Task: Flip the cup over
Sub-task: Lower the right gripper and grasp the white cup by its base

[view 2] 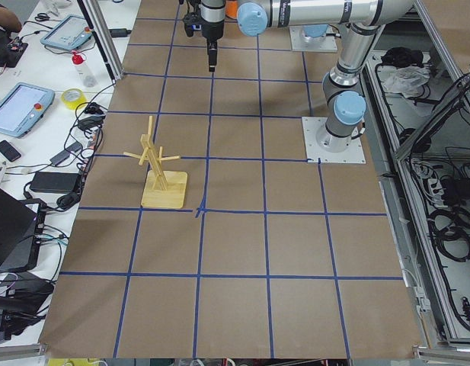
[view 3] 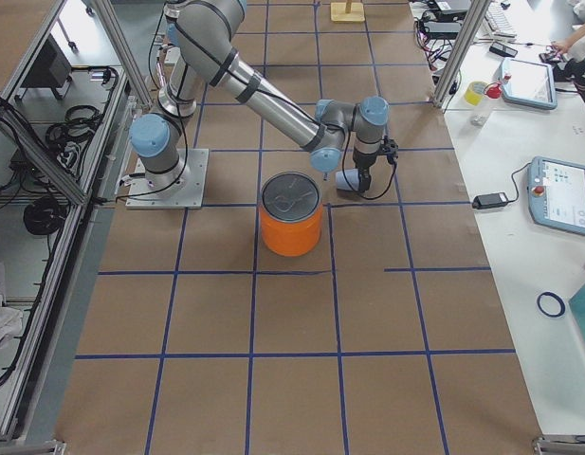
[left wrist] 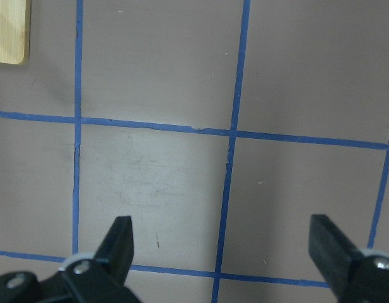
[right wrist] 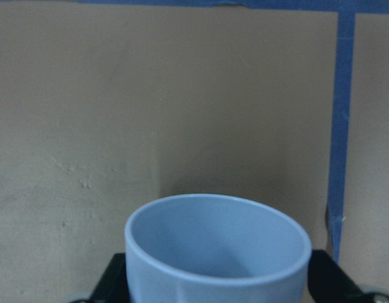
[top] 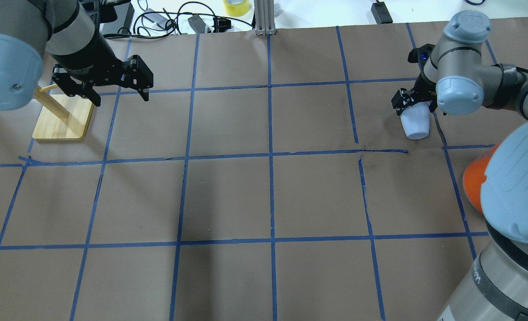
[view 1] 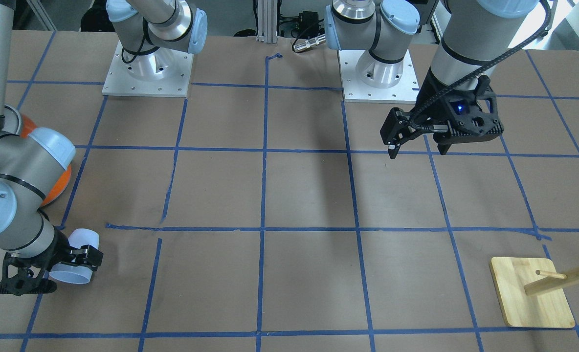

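At 2 o'clock on the table [top: 268, 200] (clock read on the overhead view, 12 pointing away from the robot), cup [top: 418, 127]: pale blue, tipped well off upright, wide rim toward 12, narrow base toward 6. Whether it touches the paper cannot be told.
Right gripper [top: 413, 109]: jaws open around the cup's sides, with one black finger [view 1: 86, 256] lying across its wall. The wrist view looks into the open mouth of the cup [right wrist: 216, 249], seated between the fingers.
Left gripper [top: 122, 99]: at 10 o'clock, hanging above the paper with jaws spread wide and nothing between them. The wrist view shows only tape lines between the two fingers [left wrist: 118, 243].
Orange can [view 3: 292, 223]: upright with a silver lid, near the cup at its 5 o'clock but apart from it. The right arm's elbow hides most of it from overhead, and the arm reaches past it to the cup.
Wooden rack [view 2: 162, 179]: a pegged post on a flat base, at 10 o'clock, just at 9 o'clock of the left gripper. The left arm covers part of it from overhead.
Blue tape [top: 270, 156]: a grid over the brown paper, and one strip passes just at 6 o'clock of the cup.
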Motion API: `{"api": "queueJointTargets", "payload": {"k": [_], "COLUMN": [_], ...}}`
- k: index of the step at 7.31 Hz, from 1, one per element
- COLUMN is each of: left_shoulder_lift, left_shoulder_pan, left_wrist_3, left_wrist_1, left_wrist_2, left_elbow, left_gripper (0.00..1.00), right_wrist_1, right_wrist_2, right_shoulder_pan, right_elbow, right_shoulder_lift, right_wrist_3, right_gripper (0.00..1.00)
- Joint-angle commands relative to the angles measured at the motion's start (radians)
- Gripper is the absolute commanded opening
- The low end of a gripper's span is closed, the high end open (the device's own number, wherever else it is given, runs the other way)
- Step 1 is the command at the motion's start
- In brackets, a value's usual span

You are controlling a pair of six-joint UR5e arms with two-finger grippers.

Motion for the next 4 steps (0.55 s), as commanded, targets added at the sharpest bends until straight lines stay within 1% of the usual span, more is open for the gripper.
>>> {"api": "queueJointTargets", "payload": {"k": [1,2,3,4], "left_shoulder_lift": [0.0,0.0,0.0,0.0], "left_shoulder_pan": [0.0,0.0,0.0,0.0], "left_wrist_3": [-0.003,0.003,0.003,0.003], "left_wrist_1": [0.001,0.001,0.001,0.001], "left_wrist_2": [0.0,0.0,0.0,0.0], "left_elbow": [0.0,0.0,0.0,0.0], "left_gripper": [1.0,1.0,1.0,1.0], "right_wrist_1": [-0.004,0.0,0.007,0.016], "right_wrist_2": [0.024,0.007,0.003,0.012], "right_shoulder_pan": [0.0,0.0,0.0,0.006], "right_elbow": [0.001,-0.001,-0.001,-0.002], "right_shoulder_lift": [0.005,-0.002,-0.004,-0.046], "right_wrist_3": [0.003,-0.006,-0.024,-0.023], "right_gripper": [0.78,0.18,0.05,0.03]}}
